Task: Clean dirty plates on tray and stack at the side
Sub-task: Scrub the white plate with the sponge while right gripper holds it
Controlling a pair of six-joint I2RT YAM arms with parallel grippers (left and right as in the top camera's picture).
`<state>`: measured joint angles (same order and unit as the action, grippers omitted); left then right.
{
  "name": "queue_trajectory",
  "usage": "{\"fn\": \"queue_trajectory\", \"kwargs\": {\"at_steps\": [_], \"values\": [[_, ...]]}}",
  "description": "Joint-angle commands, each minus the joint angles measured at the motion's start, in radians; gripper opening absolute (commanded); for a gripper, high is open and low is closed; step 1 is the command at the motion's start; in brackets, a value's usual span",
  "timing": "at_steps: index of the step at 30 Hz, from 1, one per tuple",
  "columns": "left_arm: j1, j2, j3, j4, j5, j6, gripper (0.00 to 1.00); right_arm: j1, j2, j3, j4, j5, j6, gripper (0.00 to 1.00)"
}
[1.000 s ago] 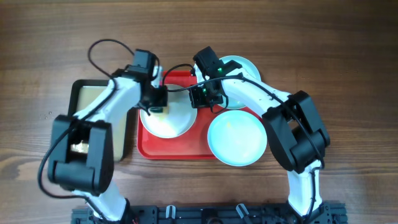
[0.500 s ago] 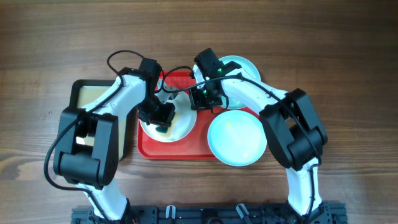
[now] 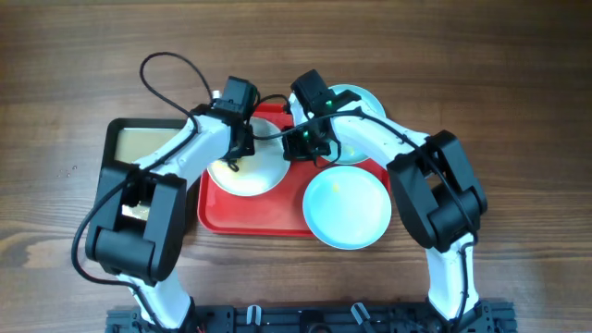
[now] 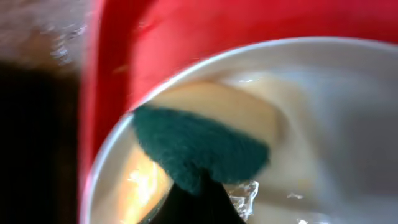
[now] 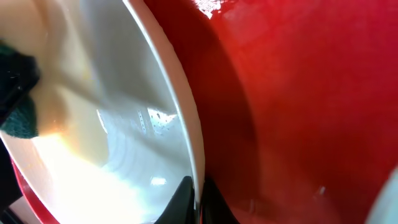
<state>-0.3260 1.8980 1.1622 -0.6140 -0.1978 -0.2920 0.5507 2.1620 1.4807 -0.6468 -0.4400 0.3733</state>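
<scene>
None stacked at the side yet. Scrubbing the white plate (image 3: 254, 182) on the red tray (image 3: 227, 219), left gripper (image 3: 234, 160) clenched on a green sponge (image 4: 199, 149), right gripper (image 5: 196, 196) pinching its rim. Leaves two blue plates (image 3: 347, 211) to clean.

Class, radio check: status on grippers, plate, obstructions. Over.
Left gripper shut on sponge, pressed to white plate. Right gripper shut on that plate's rim. Blue plate overhangs tray, not in the way.
</scene>
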Motion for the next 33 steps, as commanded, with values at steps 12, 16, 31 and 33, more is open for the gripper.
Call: {"fn": "queue_trajectory", "kwargs": {"at_steps": [12, 16, 31, 33], "values": [[-0.018, 0.044, -0.018, -0.216, 0.136, 0.117, 0.04, 0.017, 0.028, -0.002, -0.003, -0.021, -0.033, 0.04], [-0.006, 0.044, -0.018, -0.216, -0.264, -0.197, 0.04, 0.017, 0.028, -0.002, -0.005, -0.014, -0.033, 0.04], [-0.095, 0.043, -0.005, 0.122, 0.376, 0.051, 0.04, 0.017, 0.028, -0.002, -0.005, -0.003, -0.033, 0.04], [-0.095, 0.043, -0.005, 0.082, 0.485, 0.119, 0.04, 0.017, 0.028, -0.002, -0.005, -0.002, -0.033, 0.04]]}}
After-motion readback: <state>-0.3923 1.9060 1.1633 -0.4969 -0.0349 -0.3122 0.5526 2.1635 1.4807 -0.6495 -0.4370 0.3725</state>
